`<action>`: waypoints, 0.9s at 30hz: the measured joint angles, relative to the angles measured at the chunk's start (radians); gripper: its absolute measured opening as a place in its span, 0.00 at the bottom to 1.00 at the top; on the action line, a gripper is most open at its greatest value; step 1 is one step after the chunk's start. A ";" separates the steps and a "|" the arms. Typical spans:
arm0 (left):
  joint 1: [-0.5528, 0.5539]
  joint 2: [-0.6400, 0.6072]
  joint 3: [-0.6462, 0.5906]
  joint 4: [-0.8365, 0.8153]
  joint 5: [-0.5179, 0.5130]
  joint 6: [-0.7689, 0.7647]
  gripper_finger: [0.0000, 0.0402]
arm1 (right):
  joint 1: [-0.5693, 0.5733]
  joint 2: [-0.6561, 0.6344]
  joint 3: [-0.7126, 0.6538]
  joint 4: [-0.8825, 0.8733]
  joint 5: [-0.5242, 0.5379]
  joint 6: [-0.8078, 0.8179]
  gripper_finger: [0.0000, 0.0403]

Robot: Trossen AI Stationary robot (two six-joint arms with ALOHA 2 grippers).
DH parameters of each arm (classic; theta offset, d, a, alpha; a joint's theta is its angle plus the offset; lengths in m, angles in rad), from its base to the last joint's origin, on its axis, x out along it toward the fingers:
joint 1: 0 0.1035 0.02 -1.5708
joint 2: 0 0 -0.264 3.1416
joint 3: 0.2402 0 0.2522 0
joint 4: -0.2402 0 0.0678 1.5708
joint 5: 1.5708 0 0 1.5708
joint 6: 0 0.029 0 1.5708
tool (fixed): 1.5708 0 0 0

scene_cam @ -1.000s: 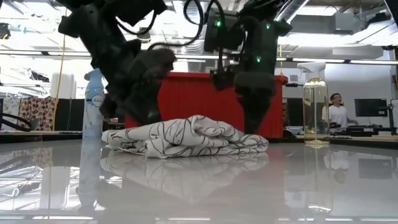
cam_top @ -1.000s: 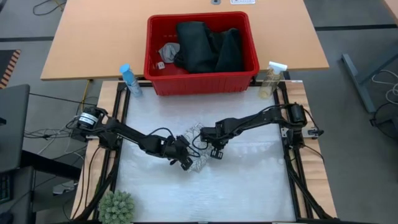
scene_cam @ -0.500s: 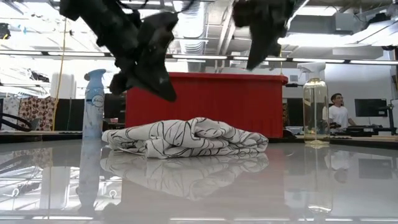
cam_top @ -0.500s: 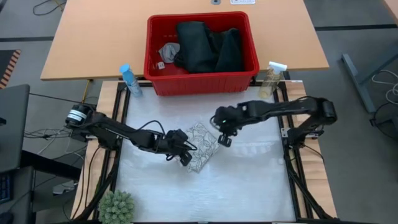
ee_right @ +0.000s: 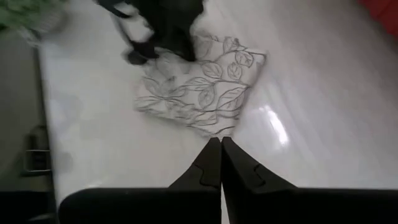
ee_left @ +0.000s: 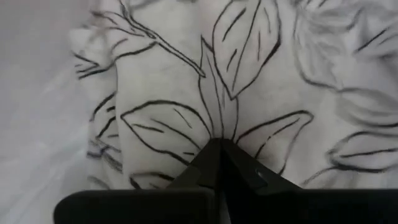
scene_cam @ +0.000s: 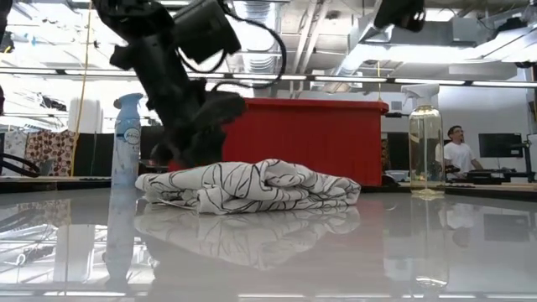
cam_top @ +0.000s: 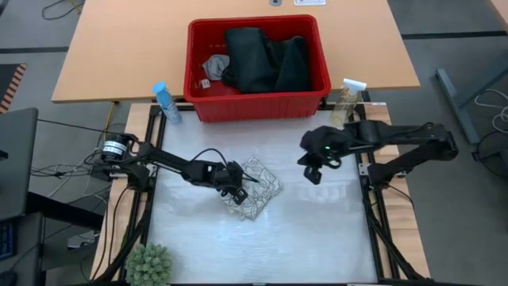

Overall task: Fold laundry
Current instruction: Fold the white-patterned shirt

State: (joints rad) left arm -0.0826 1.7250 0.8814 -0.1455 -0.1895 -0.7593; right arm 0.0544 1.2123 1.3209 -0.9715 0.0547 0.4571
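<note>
A folded white cloth with grey leaf print (cam_top: 258, 189) lies flat in the middle of the white table (cam_top: 317, 238); the low view shows it as a low bundle (scene_cam: 252, 186). My left gripper (cam_top: 233, 191) is shut at the cloth's left side. My right gripper (cam_top: 312, 172) is shut and holds nothing. It hangs high above the table, right of the cloth, and its wrist view looks down on the cloth (ee_right: 202, 93). Dark jeans (cam_top: 266, 59) and a small grey cloth (cam_top: 215, 65) lie in the red basket (cam_top: 254, 107). My left gripper has its shut fingertips (ee_left: 217, 149) against the upper face of the leaf-print cloth (ee_left: 186, 118), near its left edge. The fingers slant down from the table's left. The cloth lies flat on the table; whether the tips dent it cannot be told.
The red basket stands on the wooden table beyond the far edge. A blue spray can (cam_top: 165, 102) stands at the far left corner and a clear spray bottle (cam_top: 346, 99) at the far right. A small plant (cam_top: 149, 264) is at the near left. A person (scene_cam: 456, 151) sits far behind.
My right gripper has left the cloth: it rose high and drew back toward the table's right edge, tipping up, and stayed shut. My left gripper lifted briefly, then came down again on the cloth's left side, slightly farther from the near edge. The cloth stayed folded in place.
</note>
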 joint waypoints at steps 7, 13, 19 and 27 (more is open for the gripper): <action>-0.009 0.059 0.002 0.129 0.094 -0.108 0.00 | 0.063 -0.088 0.000 -0.020 0.076 0.073 0.07; -0.043 0.064 0.028 0.361 0.212 -0.309 0.00 | 0.086 -0.092 0.000 -0.038 0.082 0.103 0.07; -0.030 0.007 0.170 0.274 0.349 -0.225 0.00 | 0.127 -0.030 0.000 -0.038 0.161 0.110 0.06; -0.031 -0.231 0.511 -0.525 0.271 0.116 0.00 | 0.216 0.164 -0.094 0.279 0.176 0.092 0.04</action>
State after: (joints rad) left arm -0.1134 1.4941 1.3926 -0.6706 0.0819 -0.6434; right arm 0.2704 1.3764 1.2271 -0.6927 0.2312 0.5487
